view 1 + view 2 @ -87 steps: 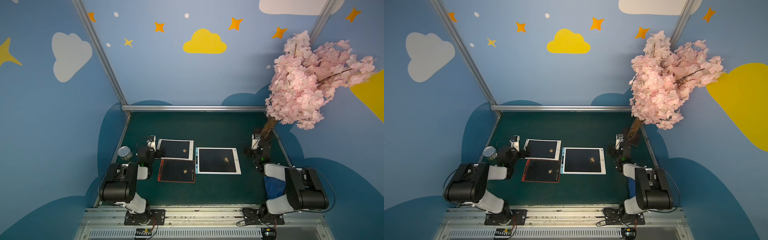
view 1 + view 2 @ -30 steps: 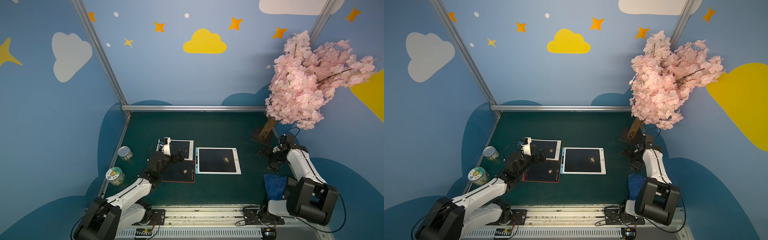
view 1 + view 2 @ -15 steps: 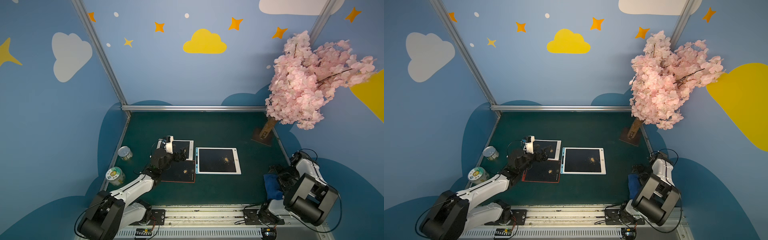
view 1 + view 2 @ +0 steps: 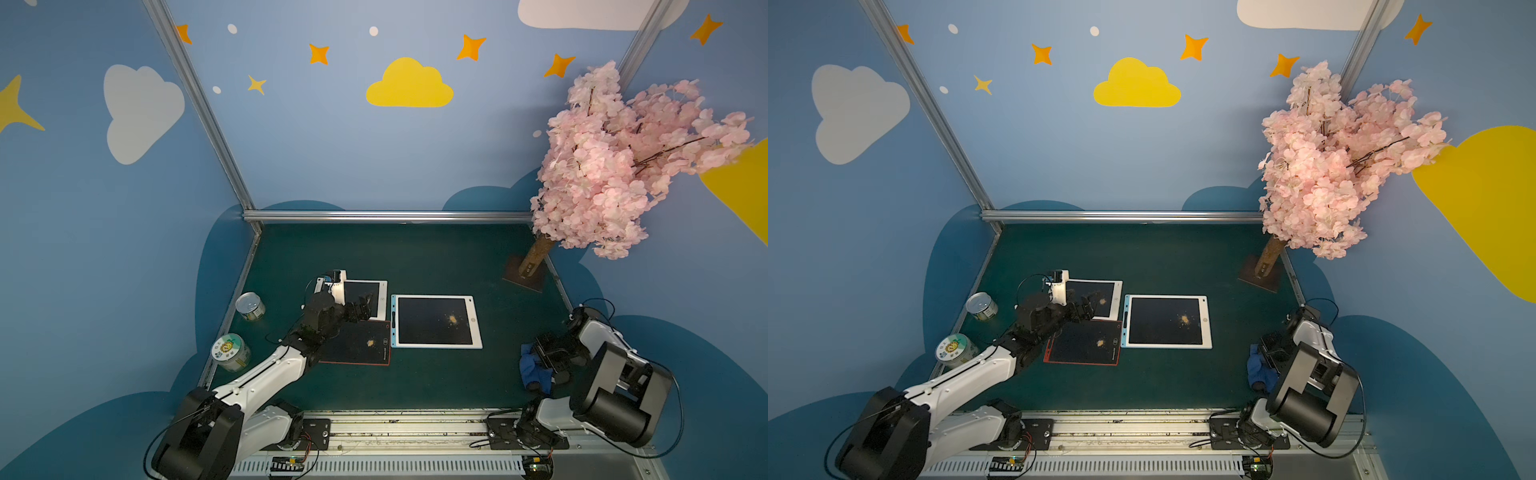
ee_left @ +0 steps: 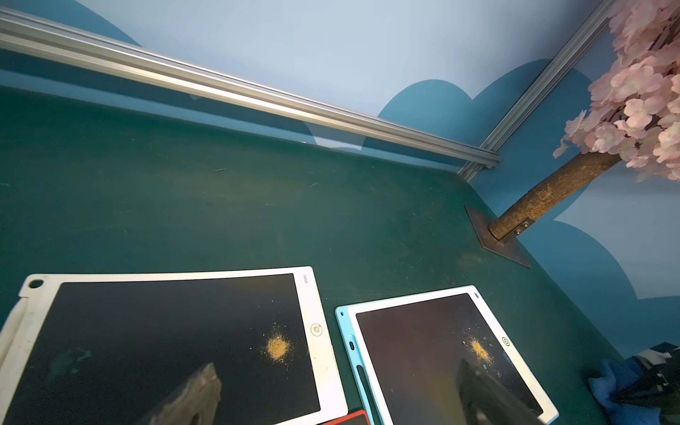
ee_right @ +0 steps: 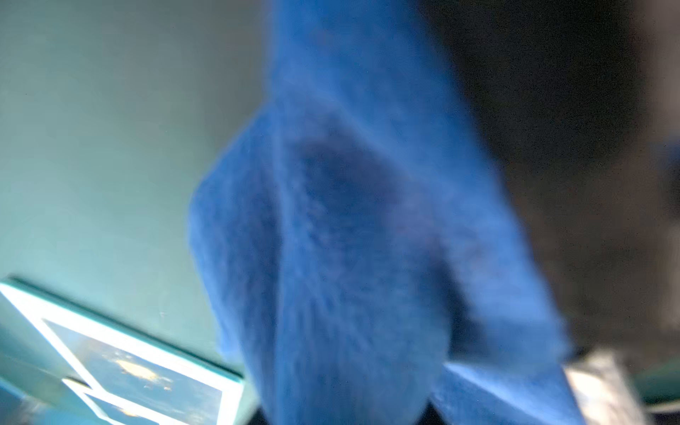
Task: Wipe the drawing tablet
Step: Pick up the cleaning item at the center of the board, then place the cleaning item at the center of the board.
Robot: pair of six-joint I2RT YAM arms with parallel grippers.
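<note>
- Table [image 4: 415, 257], dark green. All places are given from the blue-framed tablet [image 4: 434, 321], which lies flat mid-table, screen up.
- Well to its left, at the table's edge, stand two cans: a silver can [image 4: 250, 306] farther back and a green-labelled can [image 4: 227, 353] nearer the robot's base.
- Left gripper [image 4: 361, 307]: jaws spread wide, nothing between them. It hangs just left of the blue-framed tablet, over the near edge of the white-framed tablet [image 4: 365, 287]. I cannot tell whether it touches.
- The white-framed tablet lies flat just left of the blue-framed one, toward the back. The red-framed tablet [image 4: 361, 345] lies flat on the same side, toward the front. Their edges meet or nearly meet.
- A yellow powder spot [image 4: 452, 319] sits right of centre on the blue-framed tablet's screen. The white and red tablets each carry a similar spot.
- Pink blossom tree [image 4: 615, 166]: behind and right of the tablet, with its base plate [image 4: 524, 277] in the back corner.
- Blue cloth [image 4: 531, 370]: right of the tablet and nearer the front, well apart from it.
- Right gripper [image 4: 540, 360]: down on the cloth, pinching a bunched fold. The wrist view is blurred and filled with blue fabric.
</note>
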